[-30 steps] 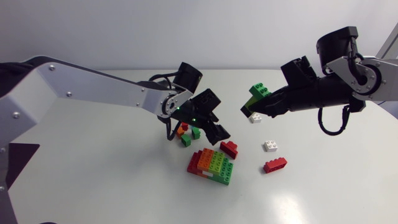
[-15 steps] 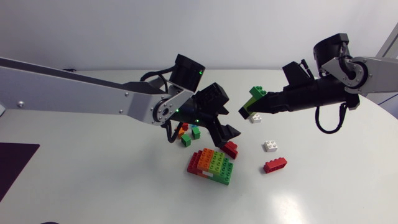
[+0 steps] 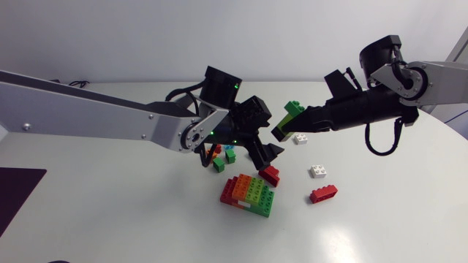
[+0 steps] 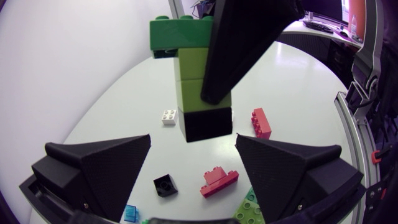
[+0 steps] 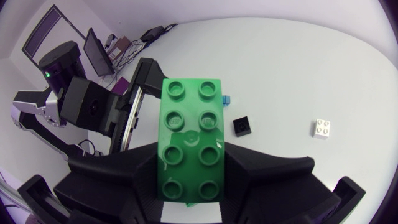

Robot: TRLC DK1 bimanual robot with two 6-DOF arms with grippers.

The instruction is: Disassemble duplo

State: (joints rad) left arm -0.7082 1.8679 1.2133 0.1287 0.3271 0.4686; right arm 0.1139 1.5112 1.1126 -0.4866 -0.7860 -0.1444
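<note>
In the head view the right claw point(image 3: 284, 128) is clamped on a short stack of studded plastic bricks point(image 3: 294, 109), held in the air above the white tabletop point(image 3: 110, 212). The left claw point(image 3: 265, 152) hangs near it, slightly lower, over a flat slab of joined red, orange and green bricks point(image 3: 248, 196). With the claws this near, a slightly wrong approach would likely knock finger against finger instead of meeting plastic. Any piece pulled free and let slip would fall onto the slab and could skip away. In the left wrist view the left claw's fingers point(image 4: 99, 168) stand wide apart, touching nothing. The stack hangs ahead of the gap, a dark green brick point(image 4: 180, 34) on top, lime green bricks point(image 4: 189, 81) in the middle and a black brick point(image 4: 208, 124) at the bottom. One finger point(image 4: 242, 43) of the right claw lies across the lime part, so only the black end is clear. Closing too high would pinch that finger, or take lime and black together and part nothing. In the right wrist view the dark green eight-stud top fills the space between the right claw's fingers and hides the bricks beneath. The hold looks to be on smooth side walls, so a crooked pull could twist the whole stack out unseparated.
</note>
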